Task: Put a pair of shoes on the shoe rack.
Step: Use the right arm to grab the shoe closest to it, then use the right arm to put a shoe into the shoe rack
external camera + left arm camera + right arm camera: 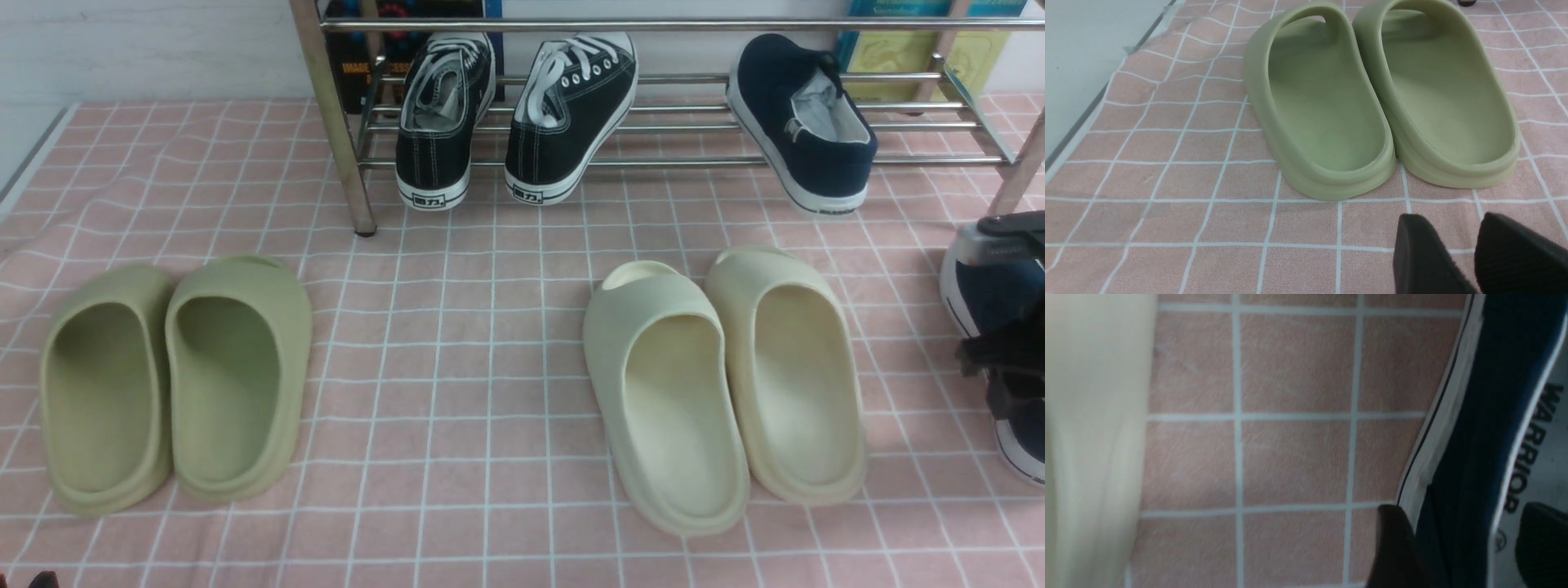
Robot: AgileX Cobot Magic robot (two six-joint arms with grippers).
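One navy slip-on shoe lies tilted on the lower bars at the right end of the silver shoe rack, heel towards me. The second navy shoe sits on the pink cloth at the far right edge, partly cut off by the frame. My right gripper straddles this shoe's side wall. One finger is outside by the white sole, the other over the grey insole, with a gap left beside the wall. My left gripper hovers open and empty over the cloth, just in front of the olive slides.
Two black lace-up sneakers rest on the rack's left half. Olive slides lie at front left and cream slides at front right, close to the right gripper. The rack's leg stands on the cloth. The cloth's edge runs along the left.
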